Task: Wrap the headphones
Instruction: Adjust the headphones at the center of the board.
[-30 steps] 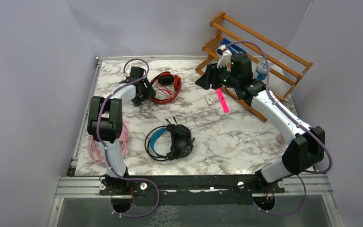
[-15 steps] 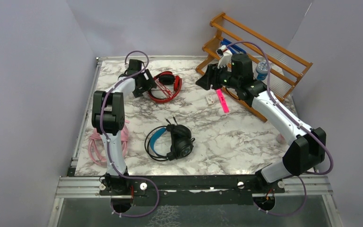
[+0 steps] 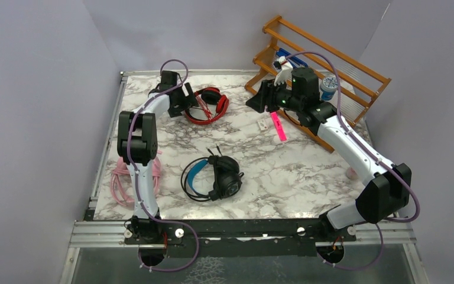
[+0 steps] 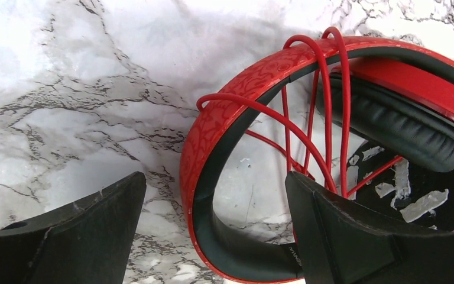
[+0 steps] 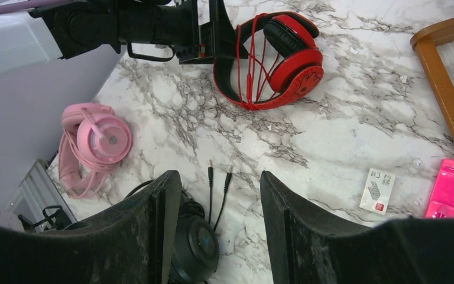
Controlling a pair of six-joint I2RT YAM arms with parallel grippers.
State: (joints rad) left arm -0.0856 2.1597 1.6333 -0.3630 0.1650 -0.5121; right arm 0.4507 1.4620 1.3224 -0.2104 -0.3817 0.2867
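The red headphones lie at the back of the table, their red cable looped across the band and ear cups. My left gripper is open, its jaws standing wide on either side of the red headband without gripping it. The black headphones with a blue band lie mid-table, cable coiled, plugs loose. At the left edge, the pink headphones rest beside the left arm. My right gripper hovers high at the back right, open and empty.
A wooden rack stands tilted at the back right with a blue-capped bottle in it. A pink strip and a small white card lie under the right arm. Purple walls close in on three sides.
My left gripper has opened wider and shifted toward the far edge along the red headband. The right arm has barely moved.
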